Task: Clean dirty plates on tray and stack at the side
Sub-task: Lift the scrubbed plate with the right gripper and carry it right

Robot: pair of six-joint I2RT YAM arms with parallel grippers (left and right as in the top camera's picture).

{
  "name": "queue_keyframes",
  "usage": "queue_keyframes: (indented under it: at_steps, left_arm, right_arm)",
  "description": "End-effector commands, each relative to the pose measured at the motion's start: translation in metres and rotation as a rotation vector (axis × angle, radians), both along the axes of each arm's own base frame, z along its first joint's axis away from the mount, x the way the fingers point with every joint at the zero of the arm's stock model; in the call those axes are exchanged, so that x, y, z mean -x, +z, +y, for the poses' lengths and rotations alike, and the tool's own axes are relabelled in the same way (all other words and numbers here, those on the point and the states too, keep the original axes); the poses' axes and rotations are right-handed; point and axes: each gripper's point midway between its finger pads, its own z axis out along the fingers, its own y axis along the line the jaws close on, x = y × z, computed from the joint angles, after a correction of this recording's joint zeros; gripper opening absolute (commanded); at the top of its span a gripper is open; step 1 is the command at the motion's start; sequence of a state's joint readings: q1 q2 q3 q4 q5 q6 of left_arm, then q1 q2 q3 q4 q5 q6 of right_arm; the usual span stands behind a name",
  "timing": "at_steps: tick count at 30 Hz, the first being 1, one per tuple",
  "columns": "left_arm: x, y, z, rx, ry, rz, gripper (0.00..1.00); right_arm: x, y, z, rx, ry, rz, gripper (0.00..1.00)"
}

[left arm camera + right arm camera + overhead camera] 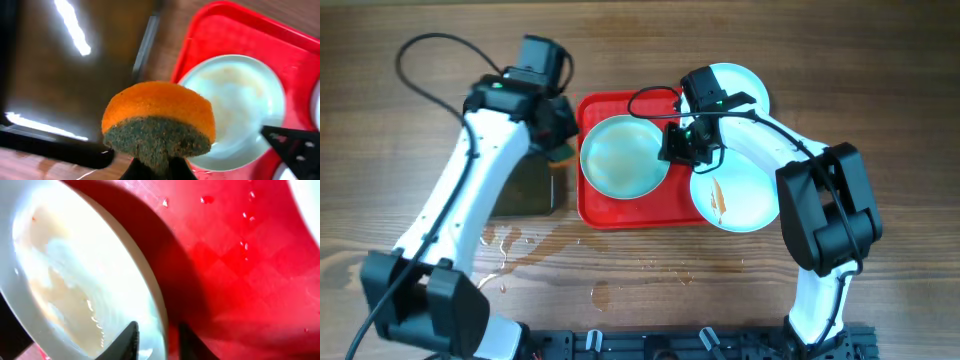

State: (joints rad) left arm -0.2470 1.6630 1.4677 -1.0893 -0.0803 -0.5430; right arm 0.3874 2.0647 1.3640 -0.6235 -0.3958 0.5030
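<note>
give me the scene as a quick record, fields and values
left gripper: shut on orange-and-green sponge, beside the tray
right gripper: fingers straddle the rim of the smeared pale-blue plate
red plastic tray: holds that plate, wet drops on it
streaked plate: on tray, right side
third plate: behind it
black pan: left of tray

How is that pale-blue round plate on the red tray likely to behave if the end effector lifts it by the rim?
The pale-blue round plate looks rigid, so it should keep its shape. Its surface seems wet and smeared, and droplets dot the red plastic tray, so the right end effector straddling its rim may slip. Held at one edge, it will probably tilt.
</note>
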Motion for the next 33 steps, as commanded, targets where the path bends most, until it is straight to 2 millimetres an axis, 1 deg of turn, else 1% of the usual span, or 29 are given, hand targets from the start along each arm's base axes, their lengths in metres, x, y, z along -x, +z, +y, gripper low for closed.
queue_keyframes:
  at_steps: [1,4,6,7,9,10,11,12,13,15,17,19,22,25,27,28,32,33]
  left_arm:
    - [0.000,-0.003,0.031,-0.043,0.039,0.026,0.04]
    - [-0.003,-0.002,0.051,-0.042,0.092,0.023,0.04]
    - [-0.003,-0.003,0.062,-0.042,0.125,0.026,0.04]
    - [-0.003,-0.003,0.070,-0.042,0.147,0.026,0.04]
    - [-0.003,-0.003,0.083,-0.041,0.182,0.028,0.04]
    - [-0.003,-0.003,0.089,-0.041,0.198,0.029,0.04]
    - [-0.003,-0.003,0.092,-0.041,0.208,0.029,0.04]
    - [-0.003,-0.003,0.094,-0.041,0.212,0.028,0.04]
    - [-0.003,-0.003,0.094,-0.041,0.211,0.027,0.04]
    - [-0.004,-0.003,0.094,-0.040,0.212,0.024,0.04]
    - [-0.004,-0.002,0.094,-0.040,0.212,0.022,0.04]
    - [-0.004,-0.002,0.094,-0.040,0.212,0.022,0.04]
    - [-0.004,-0.002,0.094,-0.040,0.212,0.023,0.04]
    - [-0.004,-0.002,0.094,-0.040,0.212,0.023,0.04]
    - [-0.004,-0.002,0.094,-0.040,0.212,0.023,0.04]
    - [-0.004,-0.003,0.094,-0.040,0.212,0.023,0.04]
    - [-0.004,-0.003,0.094,-0.040,0.212,0.023,0.04]
    - [-0.004,-0.003,0.094,-0.040,0.212,0.023,0.04]
  right_arm:
    - [-0.001,-0.009,0.001,0.007,-0.017,0.013,0.05]
    - [-0.006,-0.005,0.003,-0.002,0.009,-0.024,0.04]
    - [-0.008,0.009,0.002,-0.004,0.036,-0.064,0.04]
    - [-0.010,0.025,0.000,0.003,0.041,-0.102,0.04]
    - [-0.016,0.055,-0.012,0.054,0.015,-0.183,0.04]
    - [-0.019,0.076,-0.023,0.099,-0.010,-0.244,0.04]
    - [-0.020,0.091,-0.031,0.132,-0.028,-0.286,0.04]
    - [-0.021,0.111,-0.043,0.191,-0.056,-0.347,0.04]
    - [-0.022,0.125,-0.052,0.241,-0.077,-0.395,0.04]
    - [-0.021,0.144,-0.065,0.363,-0.102,-0.478,0.04]
    - [-0.018,0.153,-0.079,0.546,-0.130,-0.548,0.04]
    - [-0.011,0.163,-0.079,0.707,-0.134,-0.626,0.04]
    - [-0.001,0.192,-0.068,0.898,-0.130,-0.792,0.04]
    - [0.011,0.217,-0.052,1.012,-0.125,-0.932,0.04]
    - [0.014,0.221,-0.042,1.060,-0.018,-0.956,0.04]
    - [0.014,0.225,-0.041,1.090,0.008,-0.971,0.04]
    - [0.019,0.258,-0.055,1.286,-0.063,-1.066,0.05]
    - [0.020,0.262,-0.056,1.305,-0.070,-1.077,0.04]
